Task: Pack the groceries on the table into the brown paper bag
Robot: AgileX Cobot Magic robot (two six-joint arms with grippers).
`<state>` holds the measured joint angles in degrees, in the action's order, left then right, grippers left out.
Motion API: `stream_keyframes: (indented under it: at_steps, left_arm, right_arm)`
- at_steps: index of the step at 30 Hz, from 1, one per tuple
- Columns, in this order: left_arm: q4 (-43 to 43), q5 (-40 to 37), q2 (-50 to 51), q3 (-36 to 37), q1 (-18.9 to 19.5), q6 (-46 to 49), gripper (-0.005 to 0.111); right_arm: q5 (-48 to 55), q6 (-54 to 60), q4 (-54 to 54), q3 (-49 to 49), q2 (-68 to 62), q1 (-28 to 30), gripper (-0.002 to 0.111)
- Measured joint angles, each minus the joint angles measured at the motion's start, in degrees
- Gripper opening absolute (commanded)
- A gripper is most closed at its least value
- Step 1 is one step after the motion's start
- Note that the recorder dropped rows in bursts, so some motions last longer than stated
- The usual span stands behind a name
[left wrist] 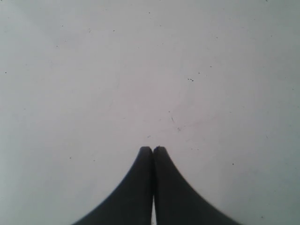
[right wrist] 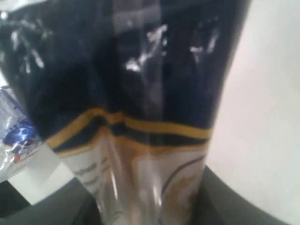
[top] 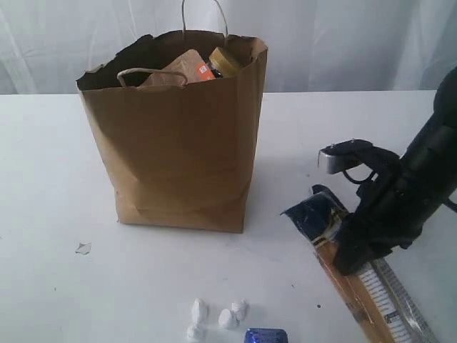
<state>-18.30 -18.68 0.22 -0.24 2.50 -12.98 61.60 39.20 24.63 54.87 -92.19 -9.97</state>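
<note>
The right gripper [top: 351,259] is clamped on the flat blue-orange spaghetti packet [top: 319,216], which slants across the near right of the table [top: 50,186] with its dark blue end pointing toward the brown paper bag [top: 178,150]. The left gripper [left wrist: 153,149] hangs over bare tabletop with its fingertips pressed together. The bag stands upright, left of centre and farther back, and the brown pouch [top: 178,71] and the gold-lidded clear jar [top: 224,63] show at its torn rim.

The bag [top: 178,157] is brown, the spaghetti packet [top: 318,218] navy-orange, the table [top: 43,214] white.
</note>
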Motion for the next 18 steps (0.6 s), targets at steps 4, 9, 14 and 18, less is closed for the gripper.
stream_keyframes:
  at_steps: [4, 9, 14, 18]
  left_arm:
    - [0.0, 0.0, 0.0, 0.0, 0.0, 0.0, 0.000]
    - [0.0, 0.0, 0.0, 0.0, 0.0, 0.0, 0.000]
    - [0.0, 0.0, 0.0, 0.0, 0.0, 0.0, 0.000]
    - [0.0, 0.0, 0.0, 0.0, 0.0, 0.0, 0.000]
  right_arm:
    - [3.1, 0.4, 0.1, 3.6, 1.1, 3.3, 0.000]
    - [5.7, 0.8, 2.4, 10.3, 2.7, 8.4, 0.000]
    - [7.3, 1.3, 7.5, 15.7, 2.7, 14.1, 0.000]
    - [8.0, 2.4, 13.1, 20.3, 2.7, 18.5, 0.000]
